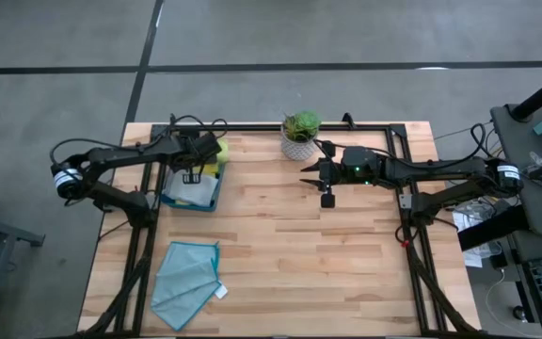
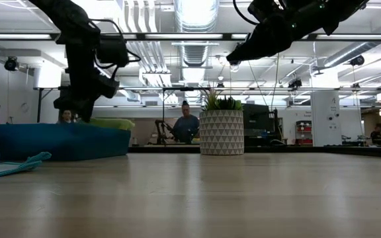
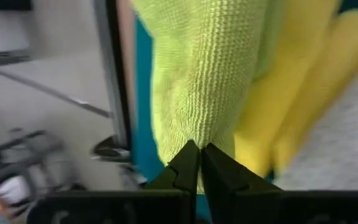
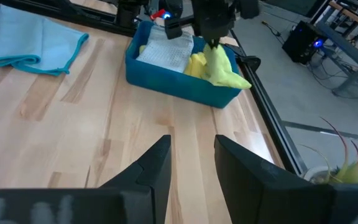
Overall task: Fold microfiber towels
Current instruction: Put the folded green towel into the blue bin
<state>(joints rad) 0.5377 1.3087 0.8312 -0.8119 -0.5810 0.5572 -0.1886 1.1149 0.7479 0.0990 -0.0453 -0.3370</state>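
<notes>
Lime green towel (image 3: 210, 74) is being pinched by the left gripper (image 3: 199, 163) over the tray (image 4: 166, 79), bench's far-left corner. Right gripper (image 4: 191, 163) is hanging parted, grasping nothing, near the plant pot (image 1: 298, 143).

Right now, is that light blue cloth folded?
Loosely folded: the teal towel lies doubled and rumpled on the table, layers showing in the right wrist view.

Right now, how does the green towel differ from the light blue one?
The green towel sits bunched in the blue tray, pinched by the left gripper; the light blue towel lies loose on the bare table, touched by nothing. The green one is at the table's far left; the light blue one is at the near left corner. The light blue one shows a white tag; none shows on the green. Both are soft cloths.
</notes>
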